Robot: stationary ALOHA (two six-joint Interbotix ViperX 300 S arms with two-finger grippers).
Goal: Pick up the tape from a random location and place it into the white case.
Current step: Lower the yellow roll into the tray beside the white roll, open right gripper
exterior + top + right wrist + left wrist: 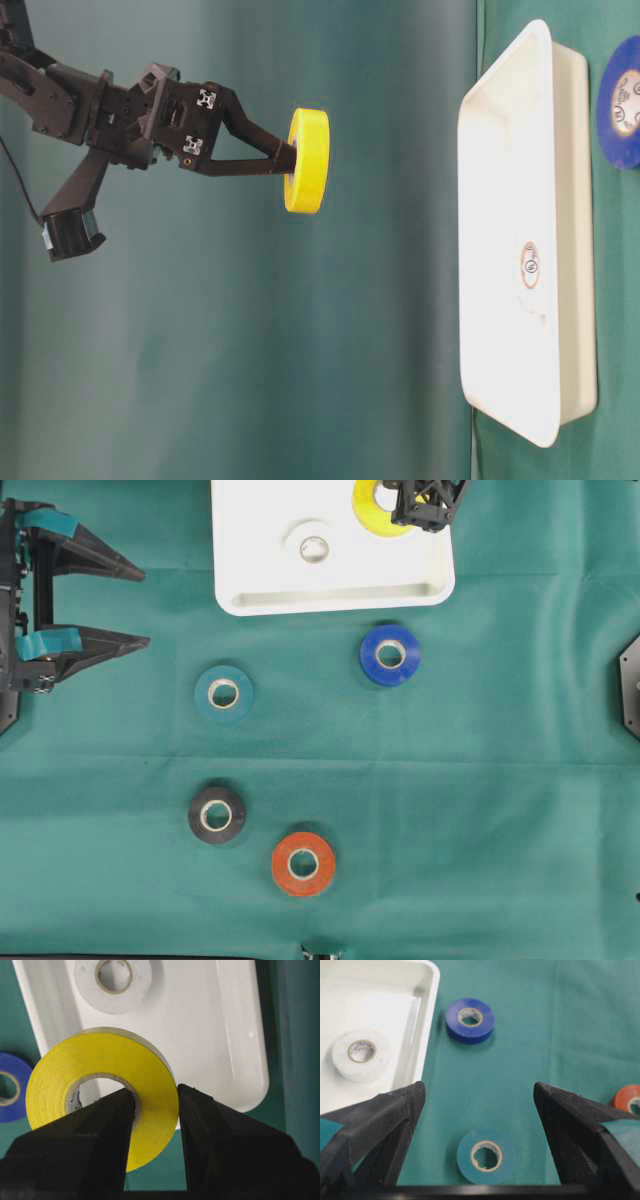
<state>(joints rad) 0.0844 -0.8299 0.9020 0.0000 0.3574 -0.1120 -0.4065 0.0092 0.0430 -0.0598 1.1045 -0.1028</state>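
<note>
The right gripper (155, 1110) clamped the yellow tape (100, 1085) through its core and outer wall, well above the white case (210, 1020); the roll looked light, stiff and smooth-sided, best pinched across the ring wall

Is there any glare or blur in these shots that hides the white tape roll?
Overhead view: the shallow white plastic case is overexposed, so the white tape roll nearly vanishes. Table-level view: the same washout. Left wrist view: roll clear, open left claw soft. Right wrist view: roll visible.
</note>
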